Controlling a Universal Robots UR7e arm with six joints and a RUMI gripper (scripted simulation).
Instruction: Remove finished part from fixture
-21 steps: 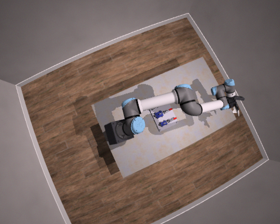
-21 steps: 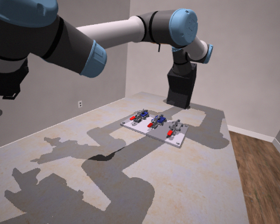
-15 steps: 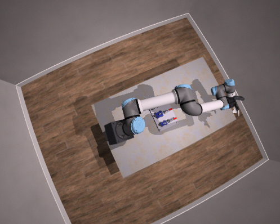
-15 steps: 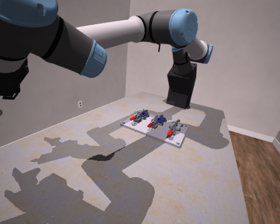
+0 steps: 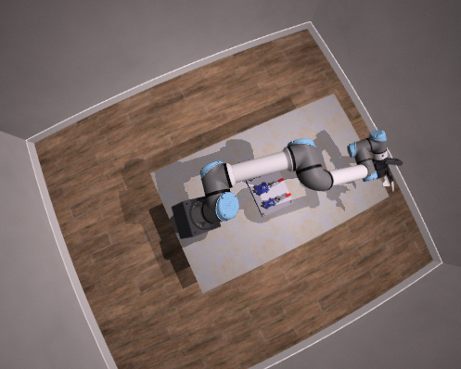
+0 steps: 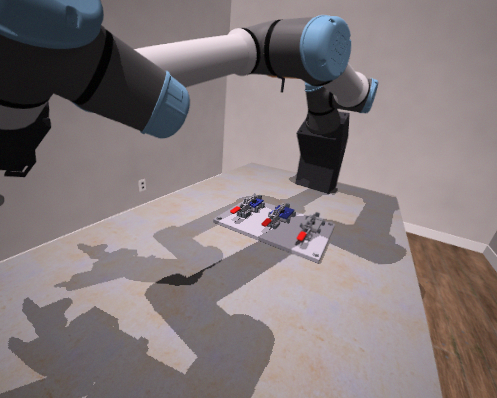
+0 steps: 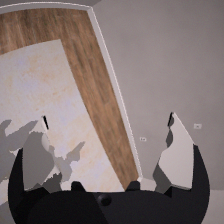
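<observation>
The fixture plate point(image 6: 289, 246) point(image 5: 287, 191) lies in the middle of the table point(image 5: 244, 252) point(image 6: 343, 320). It carries three clamp stations with red handles. Two blue blanks point(image 6: 256, 202) point(image 6: 285, 212) sit clamped at the left and middle stations; they also show in the top view point(image 5: 262, 187) point(image 5: 267, 202). The grey finished part point(image 6: 315, 225) sits at the right station; in the top view the arm hides it. My gripper point(image 5: 391, 174) point(image 7: 107, 115) is open and empty. It hangs high at the table's far end, away from the fixture.
The robot's black base pedestal point(image 5: 185, 224) point(image 6: 321, 155) stands at the table end behind the fixture. The arm stretches over the fixture and casts broad shadows on the table. Wood floor point(image 7: 95, 85) and grey walls surround the table.
</observation>
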